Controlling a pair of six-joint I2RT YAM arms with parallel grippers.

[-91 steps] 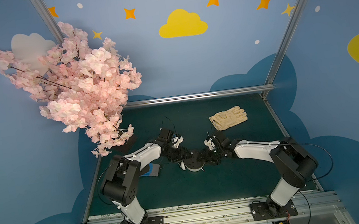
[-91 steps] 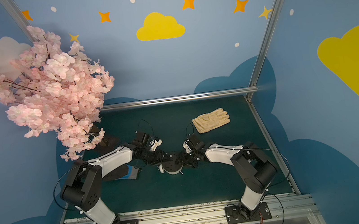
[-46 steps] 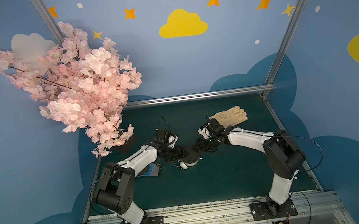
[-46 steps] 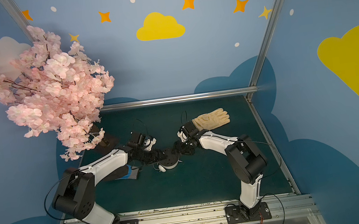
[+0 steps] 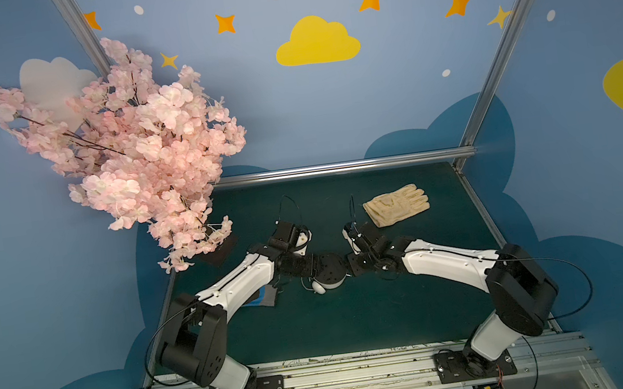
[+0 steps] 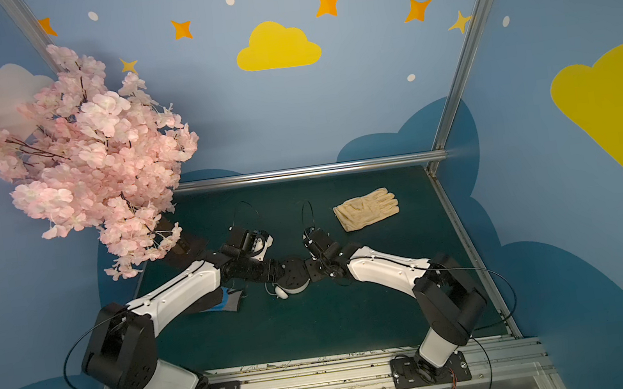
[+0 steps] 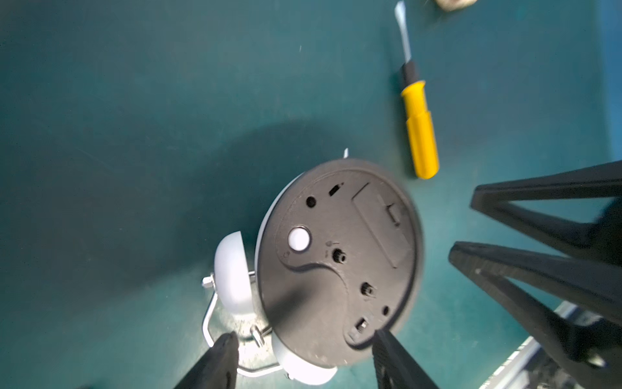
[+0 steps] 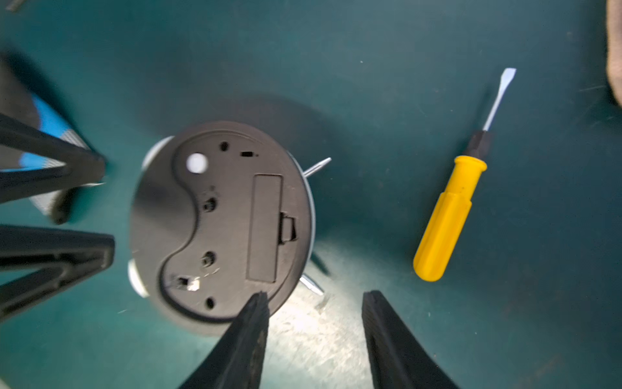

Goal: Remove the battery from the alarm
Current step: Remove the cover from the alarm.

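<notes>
The alarm lies face down on the green table, its dark back panel turned up and the compartment cover in place. The battery is hidden. My left gripper is open, one finger over the wire handle and the other at the panel's rim. My right gripper is open on the opposite side; one fingertip overlaps the rim and bare table shows between the jaws. In both top views the two grippers meet at the alarm.
A yellow-handled screwdriver lies just beyond the alarm. A cream glove rests at the back right. A blue-grey cloth lies under my left arm. A pink blossom branch overhangs the back left corner.
The alarm has slid a little toward the back of the table. Both grippers have stayed at it; the right arm stretched out, then its elbow dropped back to the right.
</notes>
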